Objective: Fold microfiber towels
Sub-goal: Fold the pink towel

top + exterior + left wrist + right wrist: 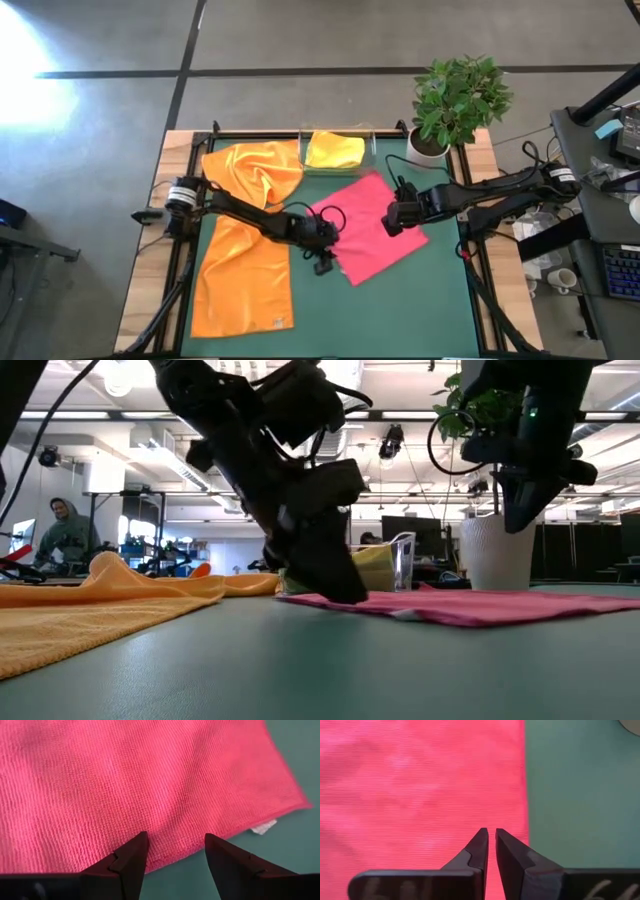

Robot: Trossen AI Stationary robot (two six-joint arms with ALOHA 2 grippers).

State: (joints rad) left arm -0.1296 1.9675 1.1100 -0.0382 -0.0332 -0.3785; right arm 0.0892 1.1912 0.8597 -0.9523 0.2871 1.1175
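A hot pink towel [365,235] lies flat in the middle of the green mat. My left gripper [325,258] stands open, tilted down at the towel's near-left edge [165,862]; a white tag [263,826] shows at the nearby corner. My right gripper [393,222] is shut and hangs above the towel's right part [420,795], clear of it in the low view [520,520]. One orange towel [252,170] lies crumpled at the far left. Another orange towel [240,285] lies spread at the near left. A yellow towel [335,150] sits in the clear tray. My left gripper comes down slanting onto the pink towel's near-left edge [175,855], one fingertip [140,845] over the cloth and the other [212,845] by the edge. I cannot tell whether the fingertips touch the towel.
The clear plastic tray [372,150] stands at the table's far edge, with a potted plant [455,100] to its right. Bare green mat [420,310] lies at the near right. In the low view a person [62,530] sits in the room beyond the table.
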